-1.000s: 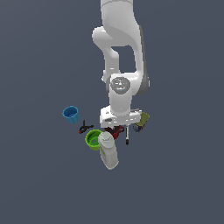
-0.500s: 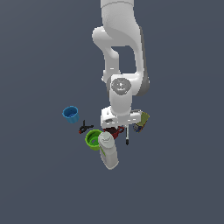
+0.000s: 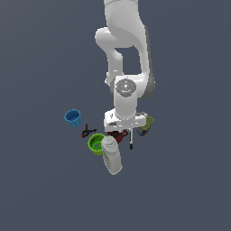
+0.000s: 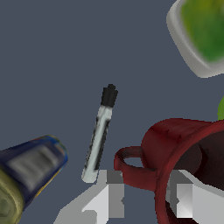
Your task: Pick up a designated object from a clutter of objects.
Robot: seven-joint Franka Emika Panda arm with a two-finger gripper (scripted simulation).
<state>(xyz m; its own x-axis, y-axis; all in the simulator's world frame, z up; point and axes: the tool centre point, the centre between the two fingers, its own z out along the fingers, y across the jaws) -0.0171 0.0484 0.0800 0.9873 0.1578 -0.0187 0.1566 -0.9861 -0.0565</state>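
The dark red mug (image 4: pixel 175 140) stands among the clutter, its small handle (image 4: pixel 131 168) facing the black marker (image 4: pixel 98 140). My gripper (image 4: pixel 146 197) is down on the mug. One finger (image 4: pixel 111 192) is outside, against the handle, and the other (image 4: pixel 183 197) is inside the dark hollow, so the mug's wall sits between them. In the exterior view the hand (image 3: pixel 119 128) covers most of the mug (image 3: pixel 122 136), which rests on the floor.
In the exterior view, the green cup (image 3: pixel 95 143) and the white bottle (image 3: pixel 111 155) lie close beside the mug. The marker (image 3: pixel 131 140) and olive box (image 3: pixel 146 125) are on the exterior view's right. The clamp (image 3: pixel 87 132) and blue cup (image 3: pixel 72 117) are on its left.
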